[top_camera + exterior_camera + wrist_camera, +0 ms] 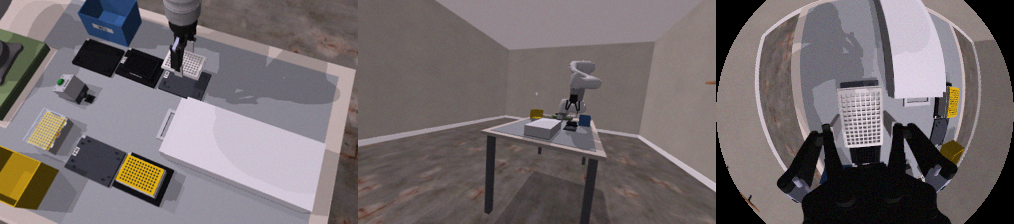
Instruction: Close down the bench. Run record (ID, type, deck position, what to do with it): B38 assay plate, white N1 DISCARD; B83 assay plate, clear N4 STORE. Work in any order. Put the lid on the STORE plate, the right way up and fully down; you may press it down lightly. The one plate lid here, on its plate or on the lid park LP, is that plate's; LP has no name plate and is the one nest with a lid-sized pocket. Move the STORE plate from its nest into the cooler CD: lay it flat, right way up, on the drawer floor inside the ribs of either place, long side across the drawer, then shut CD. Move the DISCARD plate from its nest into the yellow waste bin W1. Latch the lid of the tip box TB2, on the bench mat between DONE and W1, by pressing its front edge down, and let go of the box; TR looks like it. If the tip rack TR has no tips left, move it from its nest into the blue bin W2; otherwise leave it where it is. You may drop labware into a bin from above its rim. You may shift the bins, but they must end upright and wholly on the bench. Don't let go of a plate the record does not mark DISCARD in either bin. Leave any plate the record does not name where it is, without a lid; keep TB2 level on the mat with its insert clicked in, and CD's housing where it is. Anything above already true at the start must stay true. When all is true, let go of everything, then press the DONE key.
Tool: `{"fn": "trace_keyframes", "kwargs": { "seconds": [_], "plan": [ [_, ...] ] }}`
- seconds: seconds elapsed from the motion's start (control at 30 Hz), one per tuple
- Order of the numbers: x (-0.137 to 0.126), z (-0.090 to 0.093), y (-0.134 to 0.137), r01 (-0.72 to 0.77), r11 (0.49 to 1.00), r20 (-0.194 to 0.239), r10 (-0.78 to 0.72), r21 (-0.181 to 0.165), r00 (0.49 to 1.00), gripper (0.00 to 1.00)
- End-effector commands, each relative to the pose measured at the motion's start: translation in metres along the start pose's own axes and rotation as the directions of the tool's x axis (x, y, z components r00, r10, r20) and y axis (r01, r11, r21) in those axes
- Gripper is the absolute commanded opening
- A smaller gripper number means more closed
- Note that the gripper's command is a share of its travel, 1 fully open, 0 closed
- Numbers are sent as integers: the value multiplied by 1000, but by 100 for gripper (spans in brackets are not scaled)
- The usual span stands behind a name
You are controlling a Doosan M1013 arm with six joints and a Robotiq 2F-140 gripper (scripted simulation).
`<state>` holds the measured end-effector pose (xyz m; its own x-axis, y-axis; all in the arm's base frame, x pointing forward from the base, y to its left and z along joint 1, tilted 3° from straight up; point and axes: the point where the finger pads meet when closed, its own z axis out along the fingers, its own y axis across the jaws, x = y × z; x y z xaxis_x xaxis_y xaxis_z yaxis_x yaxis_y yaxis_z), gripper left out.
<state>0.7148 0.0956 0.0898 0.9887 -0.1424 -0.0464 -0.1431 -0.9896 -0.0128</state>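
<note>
My gripper [177, 61] [861, 118] [573, 104] is shut on the white assay plate [191, 63] [860, 116] and holds it level a little above its dark nest [195, 89]. A clear plate [139, 66] sits on a black nest to the left. Left of that nest is the black lid park [98, 57]. The cooler CD [242, 150] [905, 50] [542, 128] is a shut white box with a handle [165, 124]. The yellow bin W1 [21, 180] [950, 151] stands at the front left. The tip box TB2 [48, 131] lies near the DONE key [60, 81].
The blue bin W2 [110, 19] [585, 120] stands at the back. A rack with a yellow top [139, 174] sits on a black nest at the front, beside a bare dark grey nest [95, 160]. A green base plate [21, 69] is at the left edge.
</note>
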Motion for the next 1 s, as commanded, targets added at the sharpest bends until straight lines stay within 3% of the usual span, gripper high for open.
{"fn": "trace_keyframes", "kwargs": {
  "seconds": [0.0, 0.57, 0.97],
  "plan": [
    [0, -3, 0, 0, 1000, 0, 0, 0, 1000, 0],
    [0, -13, 0, 0, 1000, 0, 0, 0, 1000, 0],
    [-18, -13, 27, 16, 1000, 0, -16, 0, 1000, 0]
  ]
}}
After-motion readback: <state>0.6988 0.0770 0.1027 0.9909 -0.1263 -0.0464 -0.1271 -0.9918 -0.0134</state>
